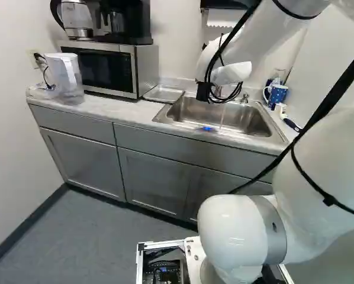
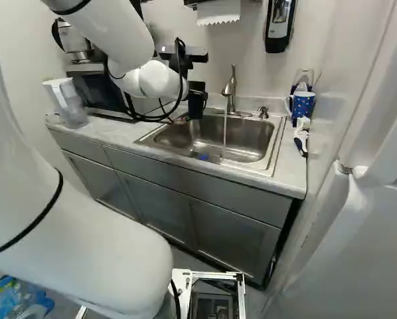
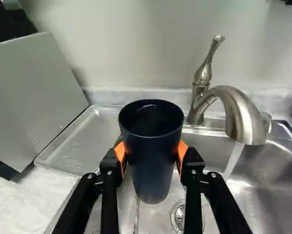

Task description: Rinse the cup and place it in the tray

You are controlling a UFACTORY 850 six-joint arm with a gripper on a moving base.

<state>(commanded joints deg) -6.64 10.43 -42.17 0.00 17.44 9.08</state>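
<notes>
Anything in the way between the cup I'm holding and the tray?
Nothing visible stands between the cup, gripped over the sink, and the tray; only the sink's low rim lies between. The microwave stands right along the tray's far side, so drifting too far over might hit it. The faucet is on the opposite side.

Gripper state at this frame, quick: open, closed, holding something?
Gripper: closed on the dark cup, one orange pad on each side.

Pale counter [image 1: 119, 111]: microwave [image 1: 106, 70], metal tray [image 1: 163, 93] (right beside it), pitcher [image 1: 67, 81], blue mug [image 2: 303, 104], brush [image 2: 301, 135].
</notes>
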